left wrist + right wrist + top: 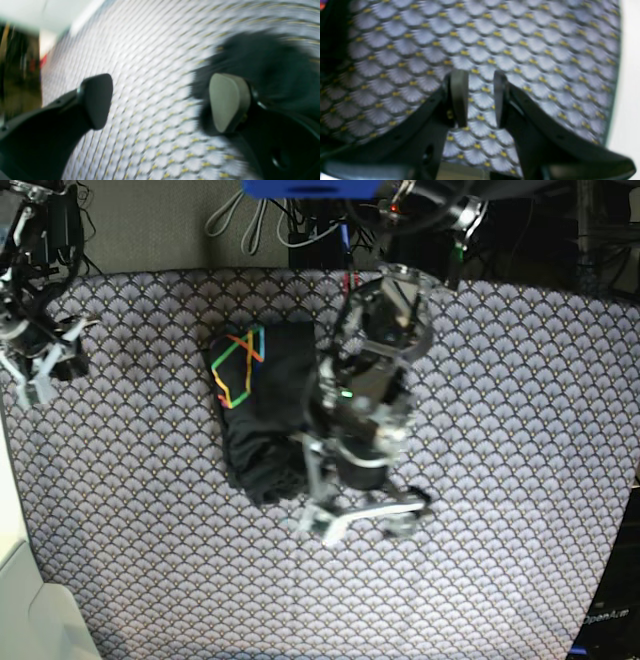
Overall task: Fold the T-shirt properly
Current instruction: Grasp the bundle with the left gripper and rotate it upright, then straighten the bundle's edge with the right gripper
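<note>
tablecloth covers the whole table | T-shirt lies folded small, center-left, logo up | left gripper spread wide, empty, just beside shirt's near edge | right gripper parted, empty, far off | step: looks like final fold released; next probably tidy the rumpled bottom edge

Scallop-patterned grey tablecloth covers the table; cables behind.

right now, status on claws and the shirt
Left claw open, empty, beside T-shirt. Right claw part open, empty. Shirt bunched, logo up. Nothing in the way.
</note>
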{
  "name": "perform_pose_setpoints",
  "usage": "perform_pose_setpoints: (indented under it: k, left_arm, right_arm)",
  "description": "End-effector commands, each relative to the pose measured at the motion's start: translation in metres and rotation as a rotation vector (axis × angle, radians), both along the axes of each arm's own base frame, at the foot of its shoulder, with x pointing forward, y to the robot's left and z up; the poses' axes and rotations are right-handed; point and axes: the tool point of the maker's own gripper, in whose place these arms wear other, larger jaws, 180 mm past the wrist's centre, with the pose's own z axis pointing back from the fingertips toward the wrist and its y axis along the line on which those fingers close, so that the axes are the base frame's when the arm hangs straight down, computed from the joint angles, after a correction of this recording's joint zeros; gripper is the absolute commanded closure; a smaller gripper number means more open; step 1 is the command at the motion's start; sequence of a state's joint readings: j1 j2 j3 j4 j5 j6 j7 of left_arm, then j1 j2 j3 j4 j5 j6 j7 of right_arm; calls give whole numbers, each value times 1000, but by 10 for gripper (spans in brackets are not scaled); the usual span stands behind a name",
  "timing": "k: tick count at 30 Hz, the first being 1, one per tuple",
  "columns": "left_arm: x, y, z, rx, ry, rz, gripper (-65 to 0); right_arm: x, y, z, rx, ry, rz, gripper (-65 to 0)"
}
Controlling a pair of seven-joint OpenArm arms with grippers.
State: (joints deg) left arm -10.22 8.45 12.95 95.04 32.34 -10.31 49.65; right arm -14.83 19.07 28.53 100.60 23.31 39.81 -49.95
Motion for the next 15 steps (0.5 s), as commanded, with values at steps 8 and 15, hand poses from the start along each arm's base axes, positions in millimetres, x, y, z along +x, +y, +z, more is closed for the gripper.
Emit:
perform_pose_setpoints:
  k: [8,15]
  left_arm:
    - [-32,116,-2,-52,-10,320,-532]
    - [-76,150,-25,16,53,373,-116]
  right_arm:
    - [45,104,55,-7,-186,352,-163]
    - [61,184,59,65,-213,564,-162]
